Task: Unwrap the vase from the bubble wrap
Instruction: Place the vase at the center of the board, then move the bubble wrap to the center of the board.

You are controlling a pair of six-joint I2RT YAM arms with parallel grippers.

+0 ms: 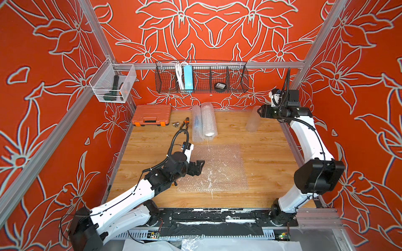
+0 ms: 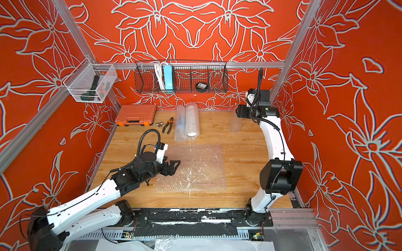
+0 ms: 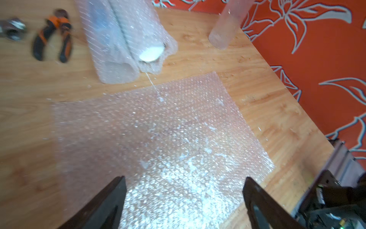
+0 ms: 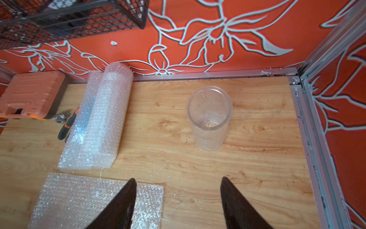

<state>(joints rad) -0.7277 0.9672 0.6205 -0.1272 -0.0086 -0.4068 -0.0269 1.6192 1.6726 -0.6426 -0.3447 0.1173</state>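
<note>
The vase (image 4: 209, 119) stands bare — bubble wrap (image 1: 214, 167) lies flat.

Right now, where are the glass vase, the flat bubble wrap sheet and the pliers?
Glass vase (image 4: 209, 121): right wrist view, middle of its clear body.
Flat bubble wrap sheet (image 1: 215, 167): a top view, centre of the sheet.
Pliers (image 3: 65, 42): left wrist view, on one handle.

The left arm (image 1: 121, 202) and right arm (image 1: 309, 139) wear white shells with bulky black joints; ribbed black cable (image 1: 174, 138) loops off the wrists; left gripper (image 3: 184, 178) and right gripper (image 4: 178, 178) have dark tapering fingers
</note>
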